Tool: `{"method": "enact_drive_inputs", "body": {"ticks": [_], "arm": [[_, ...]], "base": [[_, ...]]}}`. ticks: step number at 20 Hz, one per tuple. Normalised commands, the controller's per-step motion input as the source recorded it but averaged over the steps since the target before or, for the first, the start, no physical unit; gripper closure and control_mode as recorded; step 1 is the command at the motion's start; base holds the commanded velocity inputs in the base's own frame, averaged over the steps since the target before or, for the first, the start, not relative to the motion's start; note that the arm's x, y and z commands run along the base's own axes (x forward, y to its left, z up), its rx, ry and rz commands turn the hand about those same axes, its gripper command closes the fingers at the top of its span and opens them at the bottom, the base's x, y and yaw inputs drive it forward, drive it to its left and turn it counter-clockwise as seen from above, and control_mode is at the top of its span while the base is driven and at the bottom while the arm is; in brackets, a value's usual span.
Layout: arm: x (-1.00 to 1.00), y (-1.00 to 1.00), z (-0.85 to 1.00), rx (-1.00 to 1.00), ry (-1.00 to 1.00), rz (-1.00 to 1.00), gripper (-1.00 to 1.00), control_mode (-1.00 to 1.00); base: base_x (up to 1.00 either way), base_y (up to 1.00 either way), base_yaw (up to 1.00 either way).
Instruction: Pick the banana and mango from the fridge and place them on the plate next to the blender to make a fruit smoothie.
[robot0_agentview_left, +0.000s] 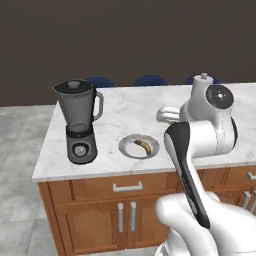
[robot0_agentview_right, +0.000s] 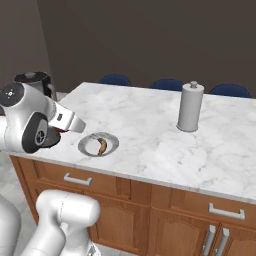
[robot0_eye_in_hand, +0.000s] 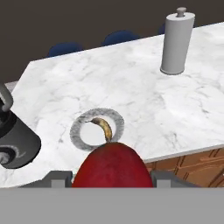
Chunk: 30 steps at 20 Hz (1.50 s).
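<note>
Gripping the red mango (robot0_eye_in_hand: 112, 165), the tool (robot0_eye_in_hand: 111, 179) hangs near the plate (robot0_eye_in_hand: 78, 133) holding the banana (robot0_eye_in_hand: 103, 127).

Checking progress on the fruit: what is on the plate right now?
The banana lies on the plate, alone. The mango is not there: the gripper holds it in front of the plate. In the hand view, it covers the plate's near rim.

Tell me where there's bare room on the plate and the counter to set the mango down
The plate is bare left of the banana; its right part is taken. The counter lies open between plate and paper-towel roll. It looks tightest between plate and blender. The gripper holds the mango.
</note>
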Motion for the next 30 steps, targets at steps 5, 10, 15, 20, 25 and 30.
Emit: {"method": "enact_drive_inputs", "body": {"ticks": [5,10,15,20,25,30], "arm": [[0.20,0.01,-0.02,0.00,0.15,0.00,1.00,-1.00],[0.35,0.01,-0.23,0.02,0.45,0.07,1.00,-1.00],[0.29,0.00,-0.45,0.07,0.41,0.14,1.00,-1.00],[0.16,0.00,-0.85,0.02,0.06,0.12,1.00,-1.00],[0.21,0.13,-0.44,0.01,-0.03,0.08,1.00,-1.00],[0.48,0.10,-0.18,0.00,-0.02,0.05,1.00,-1.00]], "base": [[0.00,0.00,0.00],[0.00,0.00,0.00],[0.00,0.00,0.00],[0.00,0.00,0.00],[0.00,0.00,0.00],[0.00,0.00,0.00]]}}
